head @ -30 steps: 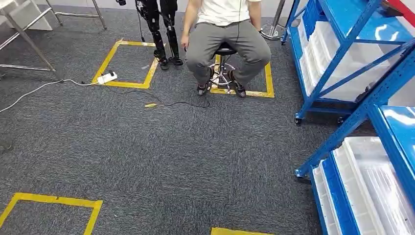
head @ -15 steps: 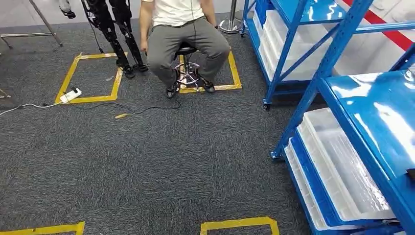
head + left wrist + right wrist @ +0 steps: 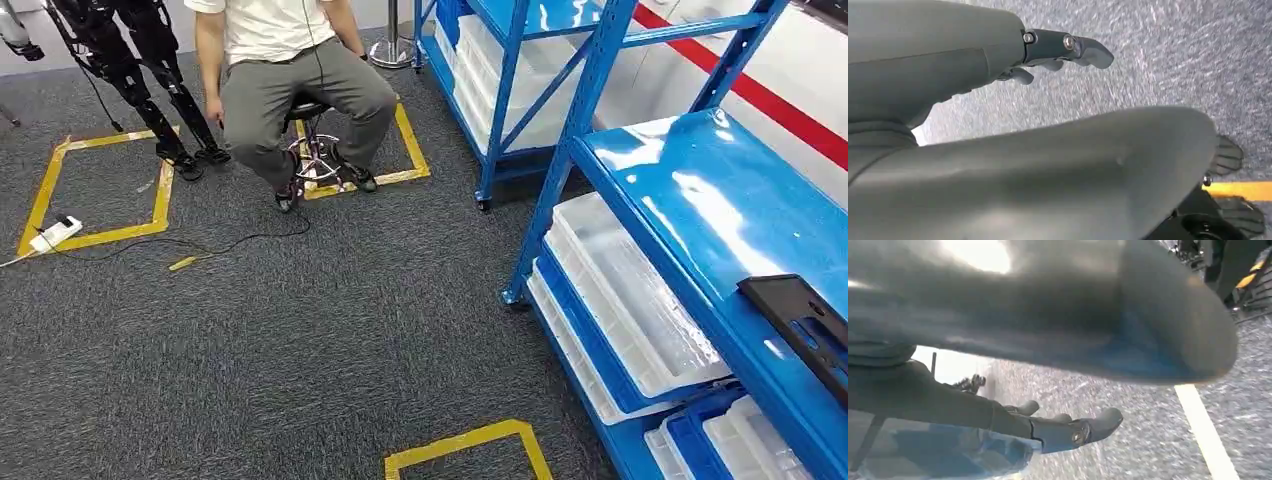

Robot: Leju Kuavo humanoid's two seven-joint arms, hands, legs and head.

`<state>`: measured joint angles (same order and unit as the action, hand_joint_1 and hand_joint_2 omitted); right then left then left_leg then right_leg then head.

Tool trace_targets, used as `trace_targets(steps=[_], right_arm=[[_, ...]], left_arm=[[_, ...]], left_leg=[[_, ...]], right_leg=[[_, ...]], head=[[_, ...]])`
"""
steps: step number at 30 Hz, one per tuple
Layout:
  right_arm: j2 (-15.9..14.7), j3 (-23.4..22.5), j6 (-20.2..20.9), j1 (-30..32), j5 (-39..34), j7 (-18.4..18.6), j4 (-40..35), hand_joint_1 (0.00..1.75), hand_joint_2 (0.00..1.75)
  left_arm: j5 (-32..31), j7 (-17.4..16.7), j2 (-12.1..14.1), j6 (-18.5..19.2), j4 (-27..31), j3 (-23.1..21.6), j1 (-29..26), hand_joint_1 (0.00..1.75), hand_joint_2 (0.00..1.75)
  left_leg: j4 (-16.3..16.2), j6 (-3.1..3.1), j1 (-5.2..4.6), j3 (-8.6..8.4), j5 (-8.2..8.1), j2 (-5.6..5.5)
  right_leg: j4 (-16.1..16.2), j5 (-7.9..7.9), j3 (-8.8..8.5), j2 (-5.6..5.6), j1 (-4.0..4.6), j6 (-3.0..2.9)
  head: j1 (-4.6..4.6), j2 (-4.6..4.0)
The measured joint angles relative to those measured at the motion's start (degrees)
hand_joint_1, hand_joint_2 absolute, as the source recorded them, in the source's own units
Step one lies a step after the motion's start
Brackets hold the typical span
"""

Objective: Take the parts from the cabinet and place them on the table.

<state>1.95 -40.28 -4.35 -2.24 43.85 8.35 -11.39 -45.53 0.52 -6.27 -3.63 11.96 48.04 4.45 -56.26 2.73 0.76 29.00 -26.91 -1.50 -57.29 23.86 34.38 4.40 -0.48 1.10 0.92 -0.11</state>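
1. The part [image 3: 805,325] is a flat black plate lying on the top deck of the nearer blue cabinet [image 3: 690,200], near the deck's front edge and partly cut off by the frame.
2. It looks like rigid moulded plastic or metal with a raised rim and a slot or cut-out. Judgement: stiff, not fragile, probably light to moderate in weight.
3. The deck is glossy, so the plate will likely slide if pushed from the side instead of lifting.
4. Suggested hold: pinch across a long edge or hook fingers through the cut-out. Flat on the shelf, it may first need dragging to overhang the edge.
5. The left robot hand [image 3: 1058,50] hangs over the carpet [image 3: 300,330], fingers loosely extended, holding nothing.
6. The right robot hand [image 3: 1068,430] is the same: fingers apart, empty, over the carpet.
7. White bins [image 3: 625,295] sit on the lower shelves. A seated person [image 3: 290,85] is well apart from the cabinet.
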Motion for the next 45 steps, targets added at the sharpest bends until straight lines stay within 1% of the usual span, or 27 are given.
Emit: trace_targets(steps=[2, 4, 5, 7, 8, 9, 10, 14, 15, 16, 17, 19, 20, 24, 25, 26, 27, 30, 31, 33, 35, 36, 38, 40, 41, 42, 45], right_arm=[[0.0, -0.1, 0.0, -0.3, 0.1, 0.1, 0.0, 0.0, 0.0], [0.1, -0.1, 0.0, -0.3, 0.1, 0.1, 0.0, 0.0, 0.0], [0.0, -0.2, 0.0, -0.3, 0.1, 0.2, 0.0, 0.0, 0.0], [-0.1, -0.3, 0.0, -0.2, 0.2, 0.3, 0.0, 0.0, 0.0], [-0.2, -0.4, 0.0, -0.2, 0.2, 0.3, 0.0, 0.0, 0.0], [-0.2, -0.5, 0.0, -0.4, 0.3, 0.3, 0.0, 0.0, 0.0], [-0.2, -0.5, 0.2, -0.7, 0.3, 0.3, 0.0, 0.0, 0.0], [-0.2, -0.6, 0.2, -0.3, 0.5, 0.4, 0.0, 0.0, 0.0], [-0.1, -0.6, 0.2, -0.3, 0.5, 0.4, 0.0, 0.0, 0.0], [-0.2, -0.6, 0.2, -0.3, 0.5, 0.4, 0.0, 0.0, 0.0], [-0.2, -0.6, 0.2, -0.4, 0.5, 0.4, 0.0, 0.0, 0.0], [-0.2, -0.6, 0.2, -0.6, 0.5, 0.4, 0.0, 0.0, 0.0], [-0.2, -0.6, 0.2, -0.6, 0.5, 0.4, 0.0, 0.0, 0.0], [-0.2, -0.7, 0.2, -0.4, 0.5, 0.5, 0.0, 0.0, 0.0], [-0.2, -0.7, 0.2, -0.4, 0.5, 0.5, 0.0, 0.0, 0.0], [-0.1, -0.7, 0.2, -0.4, 0.5, 0.5, 0.0, 0.0, 0.0], [0.0, -0.7, 0.2, -0.6, 0.5, 0.5, 0.0, 0.0, 0.0], [0.0, -0.8, 0.2, -0.3, 0.5, 0.5, 0.0, 0.0, 0.0], [0.0, -0.8, 0.2, -0.3, 0.5, 0.5, 0.0, 0.0, 0.0], [0.0, -1.0, 0.2, -0.4, 0.5, 0.5, 0.0, 0.0, 0.0], [0.0, -1.1, 0.2, -0.5, 0.4, 0.5, 0.0, 0.0, 0.0], [0.0, -1.1, 0.2, -0.5, 0.4, 0.5, 0.0, 0.0, 0.0], [-0.1, -1.2, 0.2, -0.3, 0.3, 0.5, 0.0, 0.0, 0.0], [-0.3, -1.4, 0.2, -0.3, 0.2, 0.5, 0.0, 0.0, 0.0], [-0.2, -1.4, 0.2, -0.5, 0.2, 0.5, 0.0, 0.0, 0.0], [-0.2, -1.5, 0.2, -0.8, 0.2, 0.5, 0.0, 0.0, 0.0], [-0.2, -1.6, 0.2, -0.6, 0.2, 0.5, 0.0, 0.0, 0.0]], left_arm=[[-0.1, 0.0, 0.0, 0.0, 0.0, 0.0, -0.2, 0.0, 0.0], [-0.1, 0.0, 0.0, 0.0, 0.0, 0.0, -0.2, 0.0, 0.0], [-0.1, 0.0, 0.0, 0.0, 0.0, 0.0, -0.2, 0.0, 0.0], [-0.1, 0.0, 0.0, 0.0, 0.0, 0.0, -0.2, 0.0, 0.0], [-0.2, 0.0, -0.1, 0.0, 0.0, 0.0, -0.2, 0.0, 0.0], [-0.2, 0.0, -0.1, 0.0, 0.0, 0.0, -0.2, 0.0, 0.0], [-0.2, 0.0, -0.1, 0.0, 0.0, 0.0, -0.3, 0.0, 0.0], [-0.2, 0.0, -0.2, 0.0, 0.0, 0.0, 0.2, 0.0, 0.0], [-0.2, 0.0, -0.1, 0.0, 0.0, 0.0, 0.2, 0.0, 0.0], [-0.2, 0.0, -0.1, 0.0, 0.0, 0.0, 0.2, 0.0, 0.0], [-0.2, 0.0, -0.1, 0.0, 0.0, 0.0, 0.1, 0.0, 0.0], [-0.2, 0.0, -0.2, 0.0, 0.0, 0.1, -0.2, 0.0, 0.0], [-0.2, 0.0, -0.2, 0.0, 0.0, 0.1, -0.3, 0.0, 0.0], [-0.2, -0.1, -0.2, 0.0, 0.0, 0.2, -0.3, 0.0, 0.0], [-0.2, -0.1, -0.2, 0.0, 0.0, 0.3, -0.3, 0.0, 0.0], [-0.2, -0.1, -0.1, 0.0, 0.0, 0.4, -0.3, 0.0, 0.0], [-0.2, -0.1, -0.1, 0.0, 0.0, 0.5, -0.3, 0.0, 0.0], [-0.4, -0.2, -0.1, 0.0, 0.0, 0.5, -0.2, 0.0, 0.0], [-0.4, -0.2, -0.2, 0.0, 0.0, 0.5, -0.2, 0.0, 0.0], [-0.6, -0.2, -0.2, 0.0, 0.0, 0.5, -0.1, 0.0, 0.0], [-0.7, -0.2, -0.2, 0.0, 0.0, 0.5, -0.3, 0.0, 0.0], [-0.7, -0.2, -0.2, 0.0, 0.0, 0.5, -0.3, 0.0, 0.0], [-0.7, -0.2, -0.3, 0.0, 0.0, 0.5, -0.3, 0.0, 0.0], [-0.8, -0.2, -0.5, 0.1, 0.0, 0.5, -0.3, 0.0, 0.0], [-0.9, -0.2, -0.5, 0.0, 0.0, 0.5, -0.2, 0.0, 0.0], [-1.0, -0.2, -0.5, 0.1, 0.0, 0.5, -0.3, 0.0, 0.0], [-1.2, -0.2, -0.5, 0.0, 0.0, 0.5, 0.1, 0.0, 0.0]], left_leg=[[0.2, 0.63, -0.25, 0.53, 0.29, 1.45], [0.2, 0.62, -0.38, 1.07, 0.43, 3.18], [0.2, 0.49, -0.39, 1.2, 0.51, 3.95], [0.1, 0.32, -0.33, 1.32, 0.58, 5.5], [0.1, 0.06, -0.29, 1.23, 0.53, 6.25], [0.0, -0.35, -0.32, 1.04, 0.44, 6.88], [-0.4, -0.92, -1.02, 1.25, 0.06, 7.56], [-0.4, -2.13, -0.58, 0.59, -0.25, 10.03], [-1.3, -2.87, 0.04, 0.79, -1.01, 7.61], [-3.5, -2.99, 0.18, 1.69, -2.85, 4.29], [-7.3, -3.02, 0.24, 3.32, -5.43, 2.44], [-16.7, -3.15, 0.29, 7.65, -9.7, 1.43], [-19.0, -3.14, 0.35, 8.79, -9.88, 1.42], [-10.0, -2.59, 0.42, 4.93, -3.08, 1.02], [-5.4, -2.35, 0.49, 2.72, -0.66, -0.23], [-2.8, -2.09, 0.64, 1.74, -0.41, -3.53], [-1.8, -2.02, 0.69, 1.43, -0.55, -3.78], [-1.6, -1.18, -0.1, 1.64, -0.19, -1.71], [-0.1, -0.51, 0.75, 1.28, 0.68, -0.73], [0.4, 0.16, 0.24, 1.34, 1.24, 0.56], [0.4, 0.15, -0.1, 1.61, 1.26, 2.48], [0.4, 0.13, -0.17, 1.7, 1.28, 3.45], [0.4, 0.04, -0.16, 1.72, 1.29, 5.04], [0.2, -0.46, -0.12, 1.58, 1.25, 6.43], [0.1, -0.93, -0.47, 1.45, 1.1, 6.99], [-0.2, -1.61, -0.84, 1.48, 0.54, 7.71], [-0.1, -2.54, -0.42, 0.73, 0.23, 9.61]], right_leg=[[-7.3, 4.38, 3.7, -3.09, -0.13, -0.62], [-16.3, 8.02, 7.78, -3.62, -0.52, -0.4], [-17.7, 8.27, 8.16, -3.7, -0.69, 0.12], [-12.3, 6.28, 4.43, -4.29, -1.04, 1.44], [-6.2, 4.49, 0.66, -5.47, -1.24, 2.1], [-0.8, 3.3, -2.75, -8.32, -1.34, 2.37], [1.6, 3.15, -4.08, -9.97, -0.76, 2.06], [1.5, 2.58, -3.06, -7.0, -0.75, -0.09], [1.7, 2.36, -3.73, -6.25, -1.62, -0.61], [1.6, 2.11, -3.61, -5.81, -1.55, -1.33], [1.6, 2.01, -3.52, -5.19, -1.3, -1.81], [1.6, 1.91, -3.34, -3.48, -0.89, -2.01], [1.5, 1.82, -3.36, -2.58, -0.74, -2.15], [1.3, 1.81, -3.65, 0.08, -0.64, -2.13], [1.3, 1.79, -3.69, 0.88, -0.64, -2.08], [1.2, 1.76, -3.5, 1.36, -0.57, -1.95], [0.8, 1.73, -3.1, 1.84, 0.1, -1.59], [1.5, 0.89, -1.89, 3.75, -0.65, -0.16], [0.9, 1.0, -1.65, 3.33, -0.29, 0.07], [-3.8, 3.76, 1.19, -2.2, -0.09, -0.68], [-13.1, 7.63, 5.86, -3.55, -0.34, -1.09], [-16.5, 8.43, 7.45, -3.68, -0.47, -0.78], [-14.0, 6.83, 5.74, -4.0, -0.77, 0.37], [-2.6, 3.22, -1.0, -6.27, -1.21, 1.63], [1.3, 2.92, -3.21, -9.75, -1.28, 1.34], [1.4, 2.46, -3.37, -9.66, -0.54, 0.96], [1.2, 2.37, -2.37, -7.35, -0.29, -0.61]], head=[[-0.46, 0.0], [-0.44, 0.0], [-0.46, 0.0], [-0.53, 0.0], [-0.5, 0.0], [-0.59, 0.0], [-0.74, 0.0], [-0.22, 0.0], [-0.24, 0.0], [-0.15, 0.0], [-0.04, 0.0], [-0.07, 0.0], [-0.09, 0.0], [-0.09, 0.0], [-0.07, 0.0], [-0.11, 0.0], [-0.17, 0.0], [-0.04, 0.0], [-0.15, 0.0], [-0.68, 0.0], [-0.79, 0.0], [-0.87, 0.0], [-0.9, 0.0], [-0.98, 0.0], [-1.16, 0.0], [-1.25, 0.0], [-0.63, 0.0]])
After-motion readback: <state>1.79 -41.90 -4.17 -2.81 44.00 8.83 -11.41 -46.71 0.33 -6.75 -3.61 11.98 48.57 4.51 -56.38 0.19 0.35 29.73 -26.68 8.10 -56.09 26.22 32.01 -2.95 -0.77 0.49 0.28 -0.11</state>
